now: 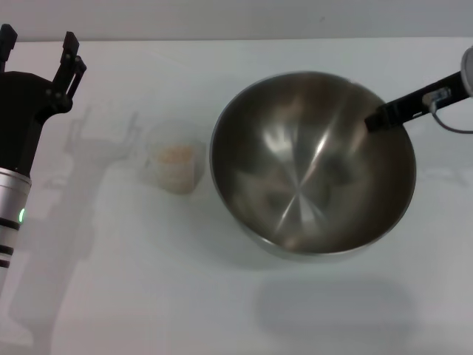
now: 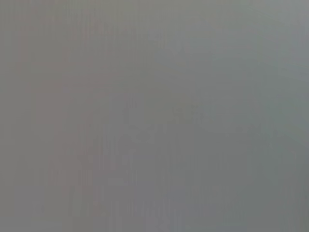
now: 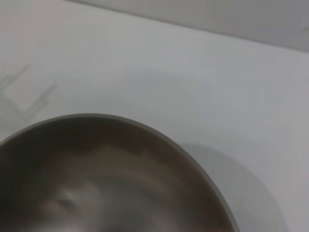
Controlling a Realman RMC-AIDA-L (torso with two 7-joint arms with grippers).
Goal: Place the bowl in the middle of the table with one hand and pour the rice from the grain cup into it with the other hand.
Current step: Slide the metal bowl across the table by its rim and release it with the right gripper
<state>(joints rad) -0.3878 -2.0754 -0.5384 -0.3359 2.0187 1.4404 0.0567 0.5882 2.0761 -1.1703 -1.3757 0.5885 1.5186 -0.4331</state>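
Note:
The shiny steel bowl (image 1: 310, 166) hangs tilted a little above the white table (image 1: 148, 296), right of centre, and casts a shadow below it. My right gripper (image 1: 380, 118) comes in from the right edge and is shut on the bowl's far right rim. The right wrist view shows the bowl's inside (image 3: 96, 179) and the table (image 3: 169, 63). The clear grain cup (image 1: 176, 166) stands on the table just left of the bowl, with pale rice (image 1: 177, 154) in it. My left gripper (image 1: 41, 48) is open and empty at the far left, well left of the cup.
The table's far edge (image 1: 222, 39) runs along the top of the head view. The left arm (image 1: 11, 200) with its green light stands along the left edge. The left wrist view shows only a plain grey surface.

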